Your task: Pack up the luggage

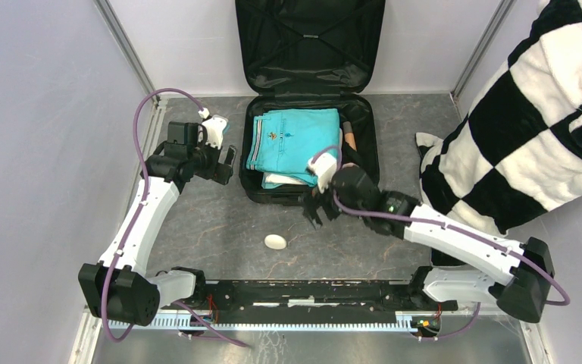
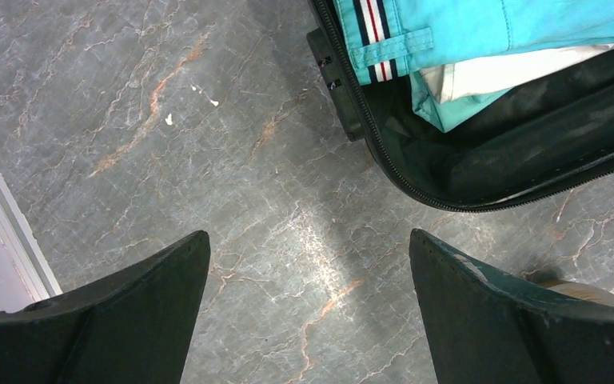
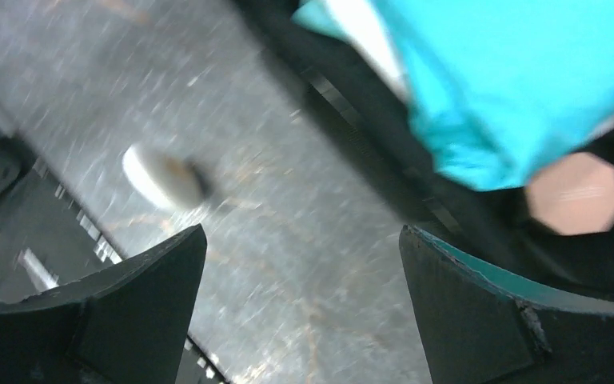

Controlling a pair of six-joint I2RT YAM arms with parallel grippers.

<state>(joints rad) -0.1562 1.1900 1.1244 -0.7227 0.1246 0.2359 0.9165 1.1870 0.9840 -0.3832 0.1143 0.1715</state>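
Top external view: the luggage is seen lying open at the far middle of the grey marbled surface, its lid propped upright against the back wall and its lower shell flat on the surface. A stack of folded teal clothes is packed in the lower shell, with a white garment showing under its near edge and a brown stick-like item lying along the right side of the stack. The left tool is held just beside the left wall of the luggage, over bare surface. In the left wrist view its fingers are spread wide with nothing between them, and the near left corner of the shell is seen at the upper right with a striped waistband inside it. The right tool is held at the near rim of the luggage, between the shell and a small white oval object lying alone on the surface. In the right wrist view, which is blurred, its fingers are likewise parted wide and empty. A black-and-white checked blanket is draped at the right edge.
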